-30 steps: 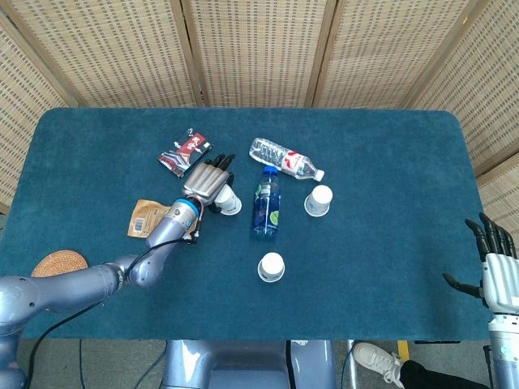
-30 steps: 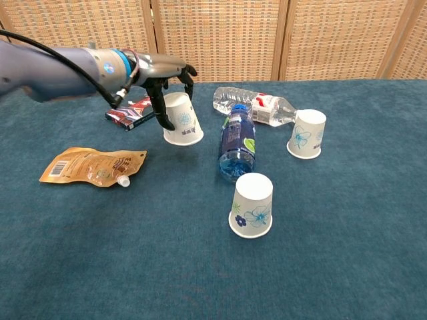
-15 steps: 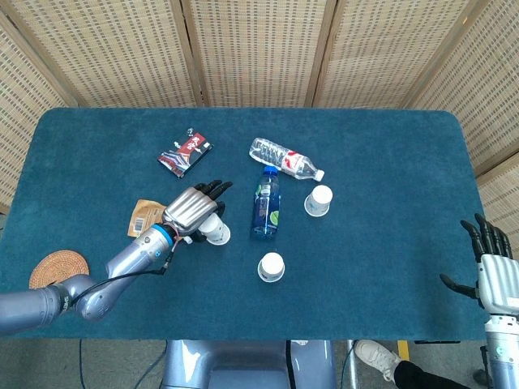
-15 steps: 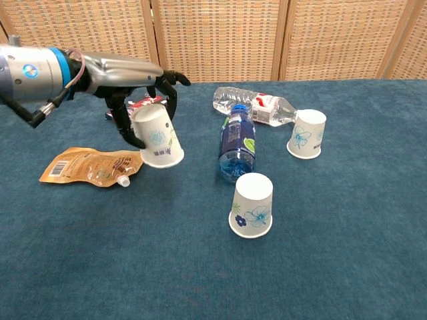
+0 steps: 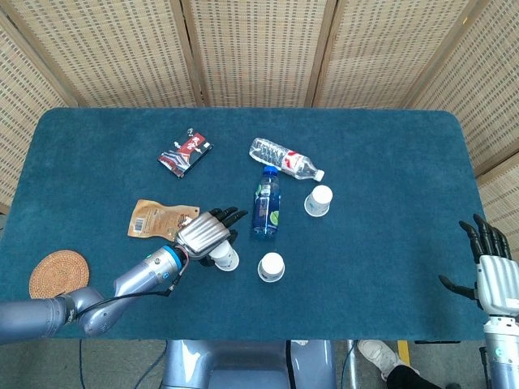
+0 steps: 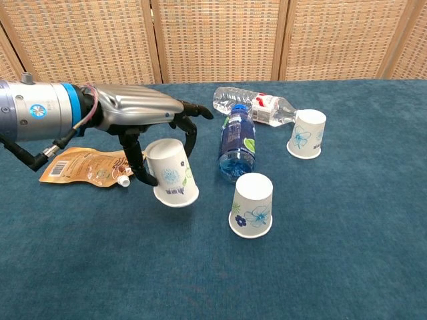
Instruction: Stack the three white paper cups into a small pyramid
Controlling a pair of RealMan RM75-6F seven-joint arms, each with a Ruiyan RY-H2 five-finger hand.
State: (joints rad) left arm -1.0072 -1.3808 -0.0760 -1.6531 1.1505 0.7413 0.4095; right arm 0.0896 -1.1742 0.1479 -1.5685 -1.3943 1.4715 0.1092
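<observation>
Left hand (image 6: pixel 143 117), gripping an upside-down white paper cup (image 6: pixel 172 173) from above, fingers (image 6: pixel 189 133) wrapped down around its sides, the cup tilted a little and held over the blue tablecloth (image 6: pixel 333 267) near the front. Just to its right, a second upturned cup (image 6: pixel 252 205) standing on the cloth, apart from the held one. Further back and right, the third cup (image 6: pixel 307 134), also mouth down, beside the cap end of a clear water bottle (image 6: pixel 250 105) lying on its side. Between the held cup and that far cup, a blue bottle (image 6: pixel 237 141) lying flat. Behind the left hand, a tan pouch (image 6: pixel 90 165) on the cloth; farther back, a small red-and-black packet (image 5: pixel 185 152); at the near left corner, a round woven coaster (image 5: pixel 57 274). Right hand (image 5: pixel 492 271) off beyond the table's right edge, empty, fingers spread.
</observation>
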